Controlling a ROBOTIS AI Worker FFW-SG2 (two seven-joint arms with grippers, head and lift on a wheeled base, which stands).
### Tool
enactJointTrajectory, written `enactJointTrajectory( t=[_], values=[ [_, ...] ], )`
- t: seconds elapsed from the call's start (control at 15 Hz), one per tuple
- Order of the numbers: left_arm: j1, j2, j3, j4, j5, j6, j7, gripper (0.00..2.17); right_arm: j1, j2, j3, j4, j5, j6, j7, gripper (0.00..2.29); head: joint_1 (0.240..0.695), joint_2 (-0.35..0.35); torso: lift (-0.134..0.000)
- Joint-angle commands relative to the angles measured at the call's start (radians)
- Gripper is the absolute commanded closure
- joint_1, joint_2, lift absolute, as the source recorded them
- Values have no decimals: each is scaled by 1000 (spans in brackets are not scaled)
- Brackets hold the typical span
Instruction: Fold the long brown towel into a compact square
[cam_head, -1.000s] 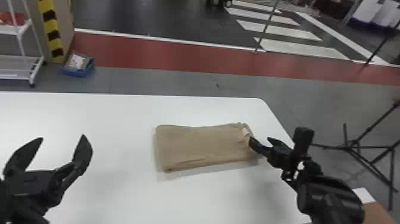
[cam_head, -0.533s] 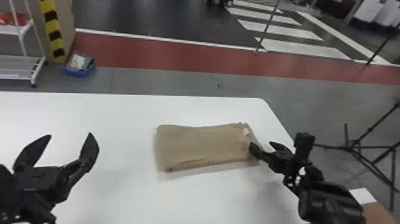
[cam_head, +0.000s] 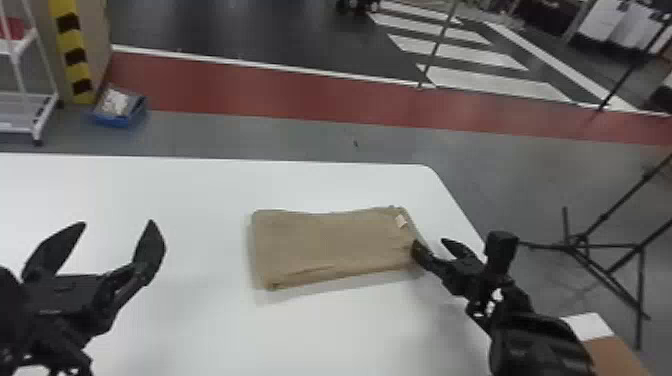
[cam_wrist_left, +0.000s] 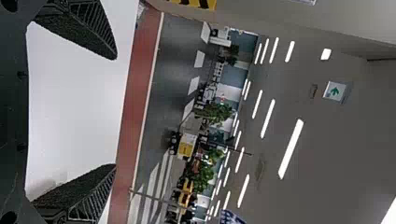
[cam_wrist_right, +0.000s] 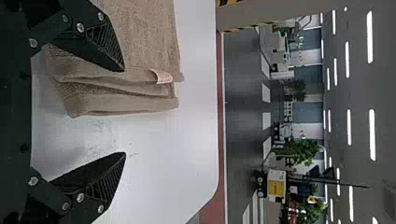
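The brown towel (cam_head: 330, 245) lies folded as a flat rectangle on the white table, a small pale tag near its far right corner. At its right end my right gripper (cam_head: 436, 246) stands open, the left finger touching or just over the towel's edge. In the right wrist view the towel (cam_wrist_right: 140, 42) shows stacked layers at its end, with one finger of the right gripper (cam_wrist_right: 124, 112) over it and the other above bare table. My left gripper (cam_head: 119, 225) is open and well left of the towel; the left wrist view shows nothing between the left gripper's fingers (cam_wrist_left: 116, 112).
The white table (cam_head: 200, 190) has its right edge just beyond the right gripper. Black tripod stands (cam_head: 582, 245) are on the floor to the right, and a brown box (cam_head: 610, 355) is at the lower right. A blue bin (cam_head: 120, 112) lies on the floor beyond the table.
My left gripper has shifted slightly to the right. The right gripper has moved a little, its left finger now slightly farther onto the towel's right end. The towel looks unchanged.
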Motion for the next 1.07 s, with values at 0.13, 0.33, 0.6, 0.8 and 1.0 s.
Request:
enactJointTrajectory(
  t=[0.13,0.33,0.6,0.8,1.0],
  values=[
    [-20,4,-17,20,4,1,0,46,0,-2,0,26,4,-36,2,262,695,-350,-102],
    [-28,5,-23,24,9,1,1,46,-1,1,0,39,-10,-60,21,201,695,-350,-102],
    [-49,7,-43,43,9,-2,3,46,-1,-2,0,62,-13,-85,28,225,695,-350,-102],
    [-57,7,-49,52,10,1,3,46,-3,-3,0,81,-11,-100,28,603,695,-350,-102],
    [-57,7,-49,52,10,1,3,46,-4,-3,0,81,-18,-106,28,1281,695,-350,-102]
  ],
)
